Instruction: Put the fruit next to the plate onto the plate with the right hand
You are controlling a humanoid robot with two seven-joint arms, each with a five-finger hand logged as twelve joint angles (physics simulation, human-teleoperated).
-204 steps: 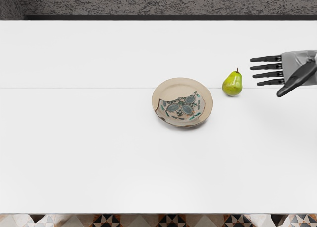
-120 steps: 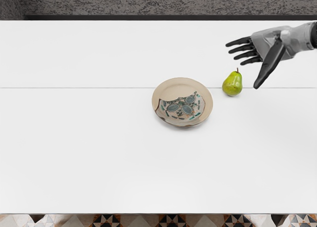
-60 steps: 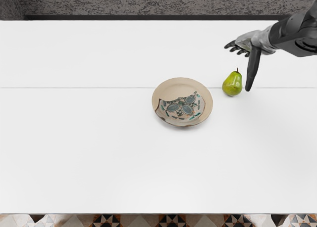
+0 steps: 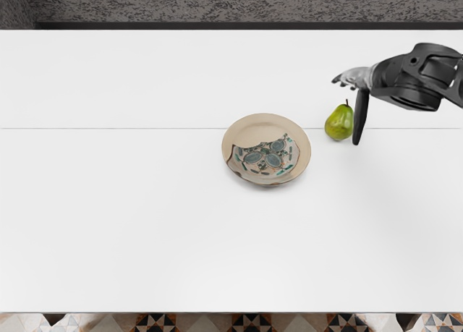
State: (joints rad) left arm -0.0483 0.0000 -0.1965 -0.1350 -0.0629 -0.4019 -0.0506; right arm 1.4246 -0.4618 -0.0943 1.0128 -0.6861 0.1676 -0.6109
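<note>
right hand point(image 4: 359, 82) nearer the pear point(image 4: 338, 123), pear upright, stem up

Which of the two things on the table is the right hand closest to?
The green pear, upright, right of the plate: the right hand hangs its thumb just beside it. The plate lies farther left.

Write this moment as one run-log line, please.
phase: pre-grasp | right hand: open, beside pear, no grasp | pear: on table, right of plate | left hand: not in view
</note>
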